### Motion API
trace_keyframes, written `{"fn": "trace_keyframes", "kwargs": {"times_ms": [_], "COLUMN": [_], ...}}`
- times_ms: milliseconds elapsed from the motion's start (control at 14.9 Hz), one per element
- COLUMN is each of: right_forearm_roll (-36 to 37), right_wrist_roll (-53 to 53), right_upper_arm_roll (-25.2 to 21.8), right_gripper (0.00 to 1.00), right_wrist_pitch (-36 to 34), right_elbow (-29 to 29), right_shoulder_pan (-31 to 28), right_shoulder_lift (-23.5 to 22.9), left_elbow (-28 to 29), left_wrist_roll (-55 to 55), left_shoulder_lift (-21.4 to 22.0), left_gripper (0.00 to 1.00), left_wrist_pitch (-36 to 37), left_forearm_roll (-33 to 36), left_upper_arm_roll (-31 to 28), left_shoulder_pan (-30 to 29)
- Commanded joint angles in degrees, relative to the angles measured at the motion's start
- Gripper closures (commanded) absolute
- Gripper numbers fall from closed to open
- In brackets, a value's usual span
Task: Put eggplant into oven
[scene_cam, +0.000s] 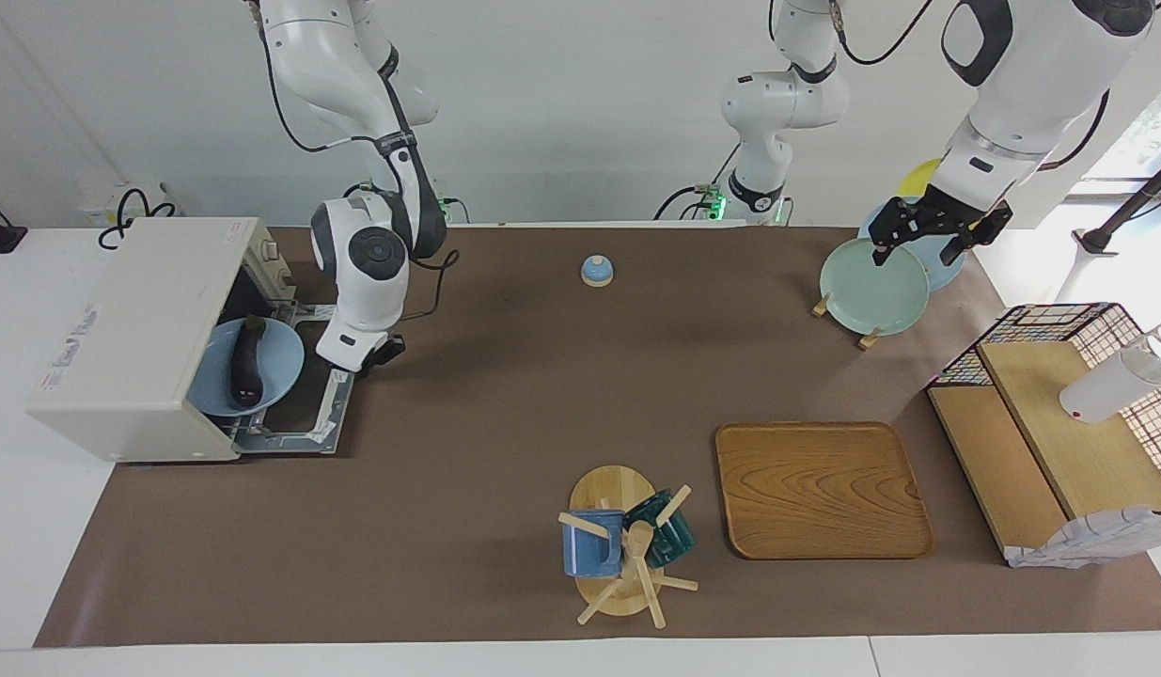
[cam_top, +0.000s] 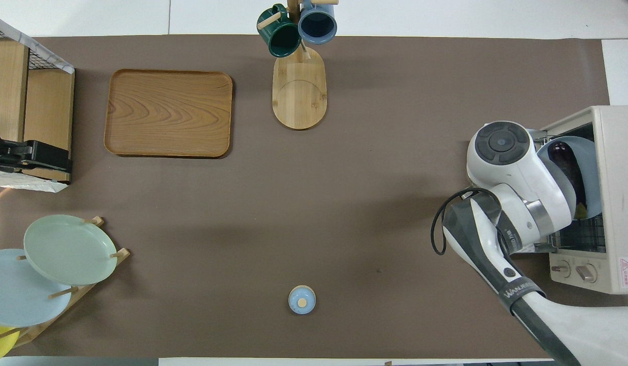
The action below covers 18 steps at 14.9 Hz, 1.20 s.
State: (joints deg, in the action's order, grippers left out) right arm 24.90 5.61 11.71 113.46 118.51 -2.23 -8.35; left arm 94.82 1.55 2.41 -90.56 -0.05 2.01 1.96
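The eggplant [scene_cam: 246,362] lies dark and glossy on a light blue plate [scene_cam: 284,376]. The plate rests in the mouth of the cream-white oven [scene_cam: 129,338], partly under its top and partly over the lowered door [scene_cam: 307,418]. The overhead view shows the eggplant [cam_top: 573,170] on the plate [cam_top: 594,168] inside the oven [cam_top: 616,203]. My right gripper [scene_cam: 381,355] hangs low beside the plate's rim, over the edge of the open door, apart from the eggplant. My left gripper [scene_cam: 921,252] is open and empty above the plate rack, where the arm waits.
A pale green plate [scene_cam: 871,287] stands in the plate rack at the left arm's end. A wire-and-wood rack [scene_cam: 1059,423] holds a white bottle [scene_cam: 1111,385]. A wooden tray [scene_cam: 820,489], a mug tree [scene_cam: 627,545] and a small blue bell [scene_cam: 596,271] sit mid-table.
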Motion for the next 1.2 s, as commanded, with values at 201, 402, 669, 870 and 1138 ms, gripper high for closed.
{"fn": "trace_keyframes", "kwargs": {"times_ms": [201, 402, 669, 870, 1138], "right_forearm_roll": [1.91, 1.03, 0.77, -10.09, -17.68], "right_wrist_roll": [8.02, 9.85, 12.24, 12.15, 11.53], "right_upper_arm_roll": [-0.98, -1.07, -1.07, -1.33, -1.16], "right_gripper": [1.0, 1.0, 0.85, 0.0, 0.0], "right_wrist_pitch": [-7.63, -10.0, -15.79, -21.07, -22.23], "right_elbow": [-4.07, -5.12, -8.98, -16.17, -19.01], "right_shoulder_pan": [-6.73, -8.84, -10.42, -10.95, -11.39], "right_shoulder_lift": [4.13, 5.01, 5.71, 5.97, 10.28], "left_elbow": [0.45, 0.45, 0.45, 0.45, 0.45], "left_wrist_roll": [0.2, 0.2, 0.2, 0.2, 0.2], "left_shoulder_lift": [0.49, 0.49, 0.49, 0.49, 0.49], "left_gripper": [0.0, 0.0, 0.0, 0.0, 0.0], "left_wrist_pitch": [-0.14, -0.14, -0.14, 0.03, 0.12], "left_forearm_roll": [0.66, 0.66, 0.66, 0.66, 0.66], "left_upper_arm_roll": [0.45, 0.45, 0.45, 0.54, 0.54], "left_shoulder_pan": [-0.55, -0.55, -0.55, -0.55, -0.55]}}
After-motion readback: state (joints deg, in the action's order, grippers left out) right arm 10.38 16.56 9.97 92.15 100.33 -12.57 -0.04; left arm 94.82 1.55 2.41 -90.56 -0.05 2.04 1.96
